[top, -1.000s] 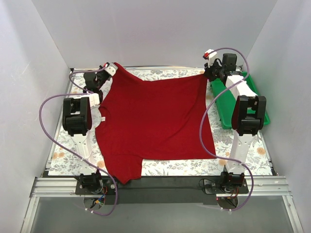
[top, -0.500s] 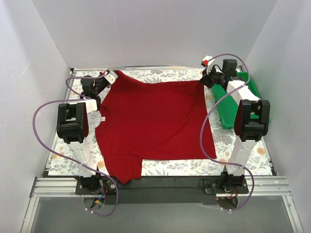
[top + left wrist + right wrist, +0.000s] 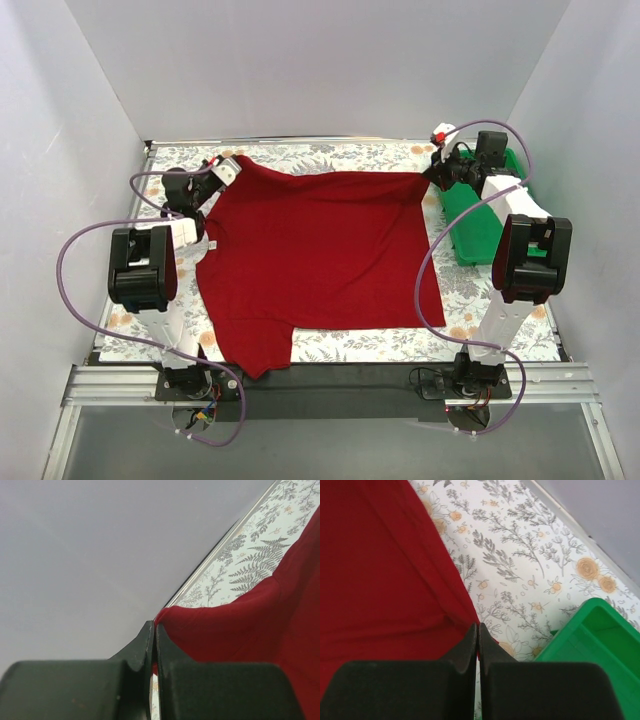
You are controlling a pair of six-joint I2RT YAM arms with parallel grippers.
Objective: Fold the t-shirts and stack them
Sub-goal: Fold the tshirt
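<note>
The flowery surface (image 3: 330, 345) was mostly covered by the dark red t-shirt (image 3: 315, 255), spread flat in the middle. A green tray (image 3: 470, 225) sat by the right edge. The left hand (image 3: 226, 166) was pinched tight on the shirt's far left corner, and the right hand (image 3: 433, 172) on its far right corner.

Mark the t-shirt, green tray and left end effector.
t-shirt (image 3: 320, 260): top external view, middle of the body.
green tray (image 3: 462, 230): top external view, bare floor.
left end effector (image 3: 154, 627): left wrist view, between the fingertips.
</note>
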